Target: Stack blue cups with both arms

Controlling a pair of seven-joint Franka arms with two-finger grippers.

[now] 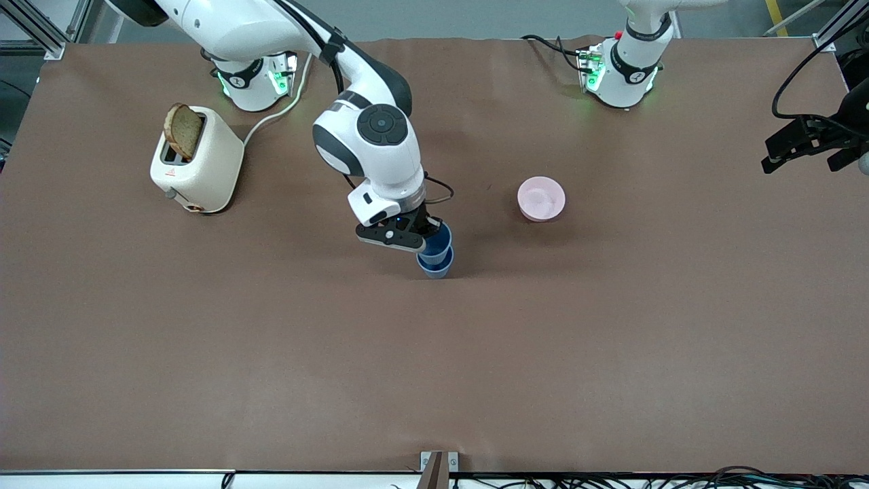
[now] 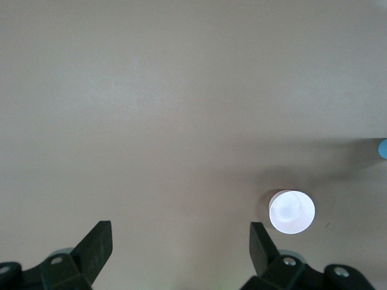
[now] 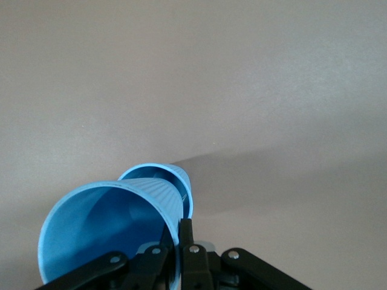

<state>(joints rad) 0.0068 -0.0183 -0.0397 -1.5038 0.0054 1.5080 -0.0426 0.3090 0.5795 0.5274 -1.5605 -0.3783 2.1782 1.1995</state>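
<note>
Two blue cups stand together mid-table. My right gripper (image 1: 419, 234) is shut on the rim of the upper blue cup (image 1: 441, 239), which tilts with its base at or in the mouth of the lower blue cup (image 1: 436, 266) on the table. In the right wrist view, my right gripper (image 3: 182, 225) pinches the wall of the held cup (image 3: 103, 229), with the lower cup (image 3: 175, 175) just past it. My left gripper (image 1: 803, 155) waits open and empty, raised at the left arm's end of the table; its fingers (image 2: 100, 238) stand wide apart.
A pink bowl (image 1: 541, 198) sits toward the left arm's end from the cups, and it also shows in the left wrist view (image 2: 292, 211). A cream toaster (image 1: 204, 170) with a bread slice (image 1: 183, 130) stands near the right arm's base.
</note>
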